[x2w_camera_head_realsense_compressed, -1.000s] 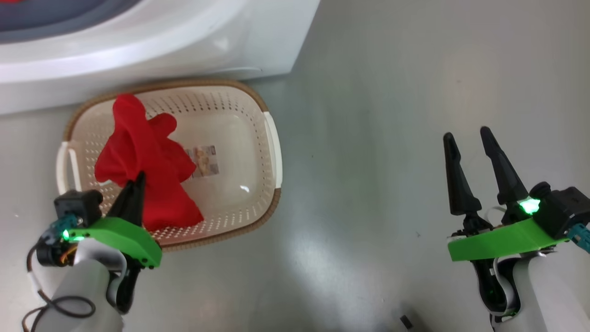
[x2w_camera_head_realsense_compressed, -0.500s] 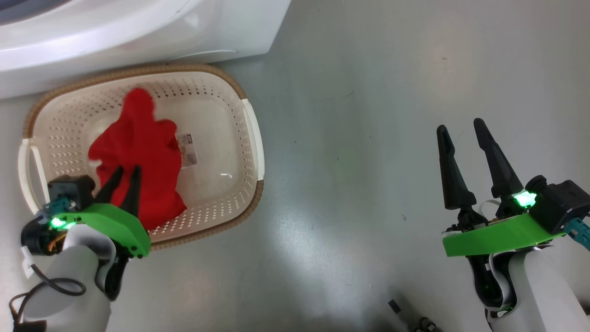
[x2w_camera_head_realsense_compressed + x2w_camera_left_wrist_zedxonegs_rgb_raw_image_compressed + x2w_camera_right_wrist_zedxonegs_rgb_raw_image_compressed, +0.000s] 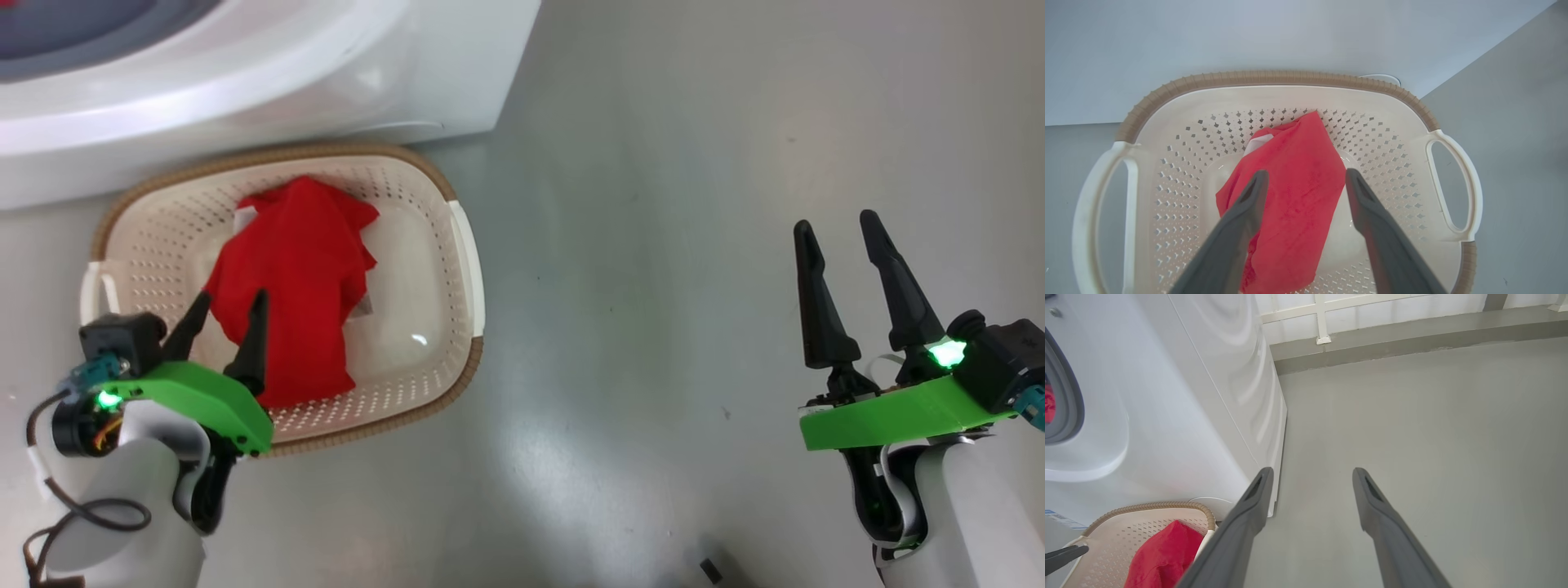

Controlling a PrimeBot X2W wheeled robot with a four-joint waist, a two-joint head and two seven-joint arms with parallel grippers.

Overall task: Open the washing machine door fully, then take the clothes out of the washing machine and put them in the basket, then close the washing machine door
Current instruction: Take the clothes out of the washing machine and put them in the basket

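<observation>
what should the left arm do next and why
Probably lift the left gripper clear of the basket and swing toward the washing machine: its jaws stand open, the red garment lies loose in the basket, and more red cloth shows inside the machine.

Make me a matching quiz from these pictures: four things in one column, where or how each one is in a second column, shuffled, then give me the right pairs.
Column one
1. red garment
2. basket
3. left end effector
4. right end effector

Column two
A. open, above bare floor
B. standing on the floor against the washing machine
C. lying inside the basket
D. open, poised over the red garment

Pairs: 1-C, 2-B, 3-D, 4-A
</observation>
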